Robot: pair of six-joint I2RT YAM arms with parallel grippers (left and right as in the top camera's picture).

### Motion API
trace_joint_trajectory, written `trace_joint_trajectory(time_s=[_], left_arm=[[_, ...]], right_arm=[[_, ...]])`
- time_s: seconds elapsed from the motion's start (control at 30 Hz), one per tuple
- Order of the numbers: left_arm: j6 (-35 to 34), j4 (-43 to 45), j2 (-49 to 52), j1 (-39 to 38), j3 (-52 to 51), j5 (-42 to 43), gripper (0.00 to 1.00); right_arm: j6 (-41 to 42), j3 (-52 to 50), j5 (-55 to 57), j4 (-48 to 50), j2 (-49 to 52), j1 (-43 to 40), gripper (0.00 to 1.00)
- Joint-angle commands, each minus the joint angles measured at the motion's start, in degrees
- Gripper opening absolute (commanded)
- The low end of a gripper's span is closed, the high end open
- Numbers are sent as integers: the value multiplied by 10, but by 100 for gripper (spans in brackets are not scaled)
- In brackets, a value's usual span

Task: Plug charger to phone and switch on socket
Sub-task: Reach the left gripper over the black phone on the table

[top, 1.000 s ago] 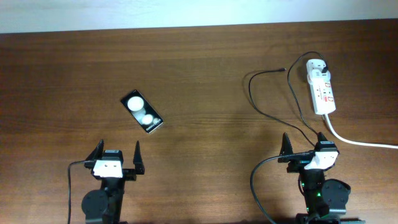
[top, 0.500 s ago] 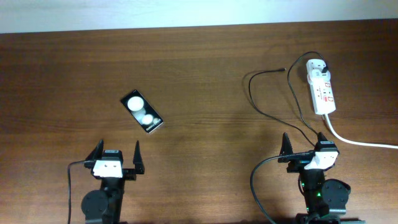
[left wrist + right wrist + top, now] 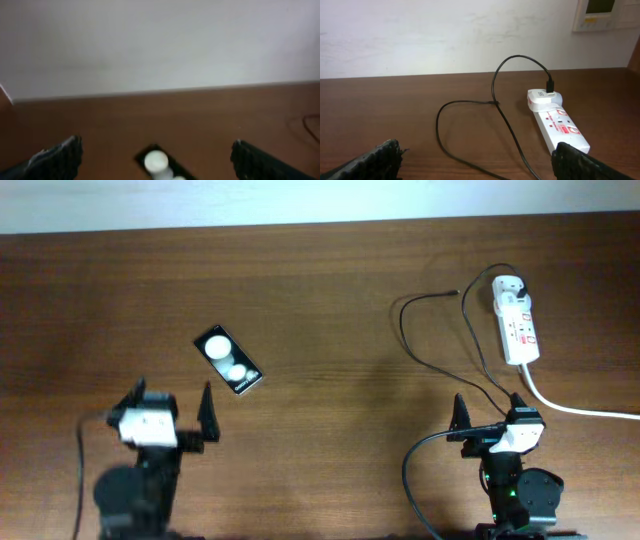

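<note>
Overhead: the flat black rectangular phone lies on the brown wooden bench beyond the wide left claw. Black thin charger cable loops beside the white elongated socket strip.

Left wrist: phone between spread fingers.

Right wrist: right claw wide, empty; charger plugged into socket.

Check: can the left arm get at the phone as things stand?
Probably yes. The left gripper is open and empty, and the phone lies flat just ahead of it with only bare table between. The charger cable sits far to the right, out of the way.
</note>
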Motion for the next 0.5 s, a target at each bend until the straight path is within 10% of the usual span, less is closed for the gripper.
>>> trace_joint_trajectory(time_s=[0.0,0.2,0.33,0.47], left_arm=[[-5,-89,157,2,132,4,99],[-5,-443,532,0,498,68,99],[-36,-457,610,0,501,158,99],[-227,-454,618,-10,505,7,99]], right_arm=[[2,-5,5,0,-4,-4,99],[2,-5,5,0,-4,-4,99],[2,-5,5,0,-4,-4,99],[3,-5,5,0,-4,-4,99]])
